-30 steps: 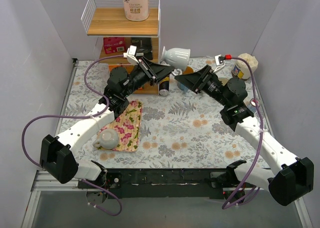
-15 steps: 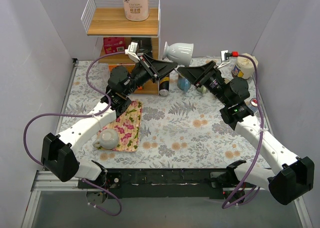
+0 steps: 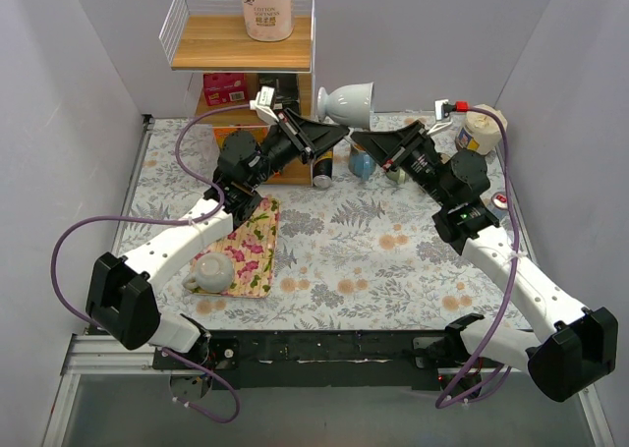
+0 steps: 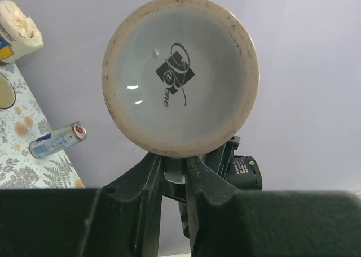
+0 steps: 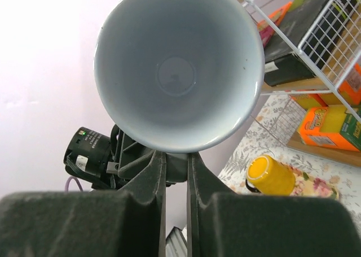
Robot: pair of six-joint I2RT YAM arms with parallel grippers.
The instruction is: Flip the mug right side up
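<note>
A pale grey mug (image 3: 349, 100) hangs in the air on its side, in front of the shelf. Its stamped base (image 4: 180, 76) faces my left wrist camera and its open mouth (image 5: 177, 70) faces the right one. My left gripper (image 3: 337, 131) (image 4: 174, 168) is shut on the mug's handle from below. My right gripper (image 3: 359, 139) (image 5: 176, 162) comes in from the opposite side, its jaws shut just under the mug's rim at the handle. The two grippers' tips nearly meet beneath the mug.
A wire-and-wood shelf (image 3: 241, 44) carries a paper roll (image 3: 266, 5) and boxes. A teacup (image 3: 211, 271) sits on a floral tray (image 3: 257, 233) at the left. A can (image 3: 322, 168), a blue cup (image 3: 362, 162) and a jar (image 3: 486, 125) stand behind the grippers. A yellow mug stands below.
My right gripper has moved in under the mug and shut its jaws there. The left gripper moved the mug slightly and keeps its hold.
</note>
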